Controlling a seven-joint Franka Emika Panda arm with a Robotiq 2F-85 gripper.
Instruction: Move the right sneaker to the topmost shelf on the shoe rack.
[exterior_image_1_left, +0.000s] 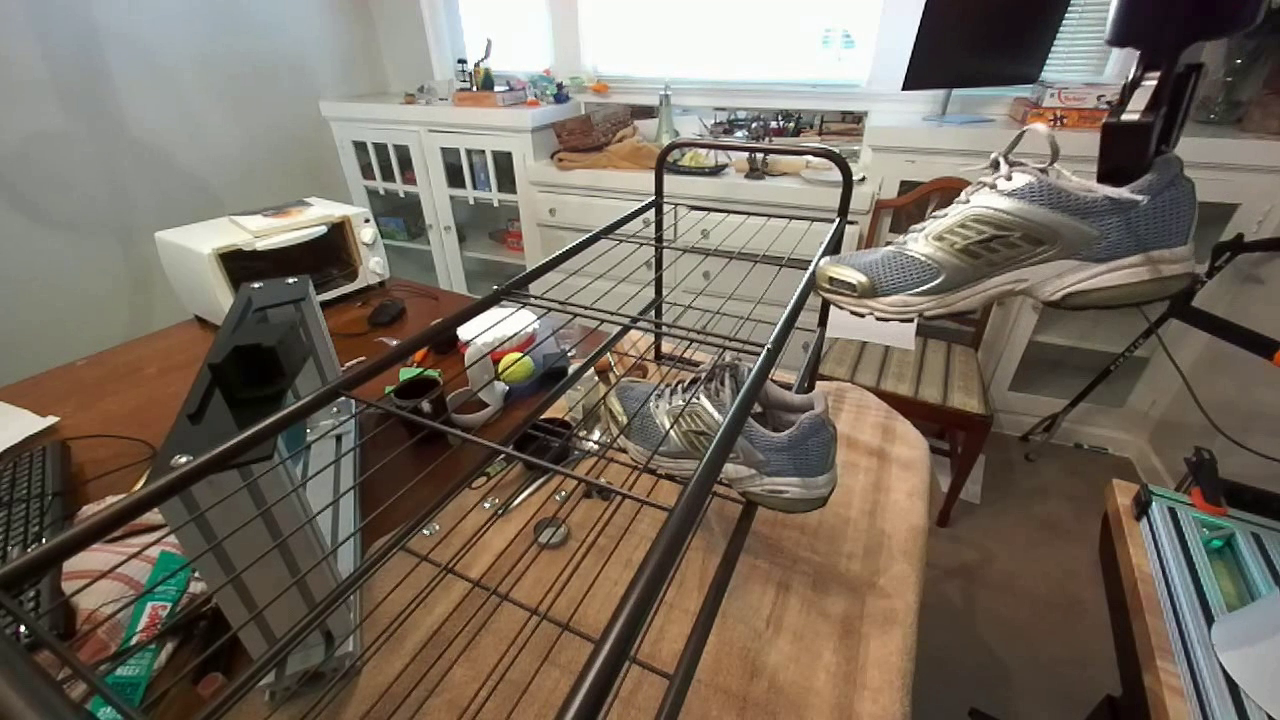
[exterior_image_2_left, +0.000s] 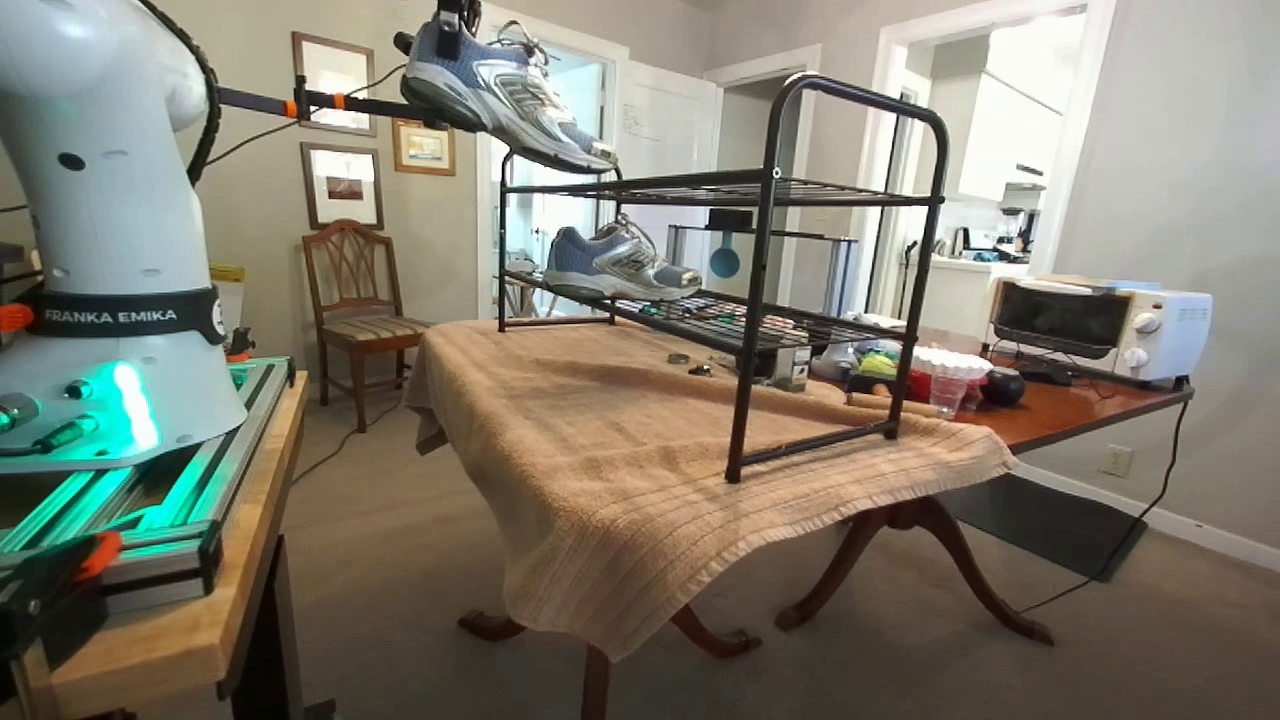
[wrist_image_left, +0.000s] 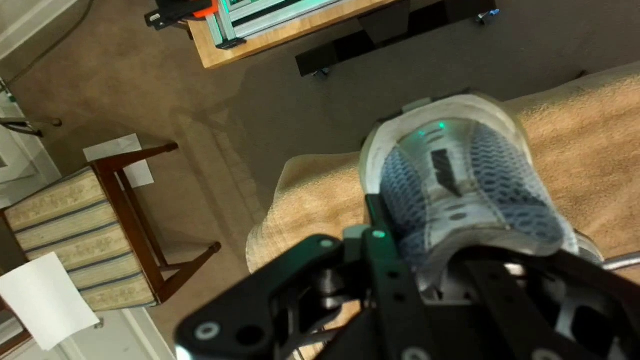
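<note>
My gripper (exterior_image_1_left: 1125, 150) is shut on the right sneaker (exterior_image_1_left: 1040, 240) at its heel collar. In the wrist view one finger of the gripper (wrist_image_left: 425, 230) lies outside the sneaker (wrist_image_left: 450, 180) and the other is inside its opening. In an exterior view the gripper (exterior_image_2_left: 450, 35) holds the sneaker (exterior_image_2_left: 500, 95) in the air, toe tilted down. The toe is just above the edge of the topmost shelf (exterior_image_2_left: 690, 181), also seen here (exterior_image_1_left: 645, 595); I cannot tell if they touch. The shoe rack (exterior_image_2_left: 757, 300) stands on the towel-covered table. The shelf bears nothing.
The grey mate (exterior_image_2_left: 620, 265) rests on the lower tier, seen in both exterior views (exterior_image_1_left: 795, 455). The rack's end hoop (exterior_image_1_left: 750, 147) rises above the topmost shelf. A metal frame piece (exterior_image_1_left: 270, 470), a toaster oven (exterior_image_1_left: 270, 255) and a chair (exterior_image_1_left: 905, 370) stand around.
</note>
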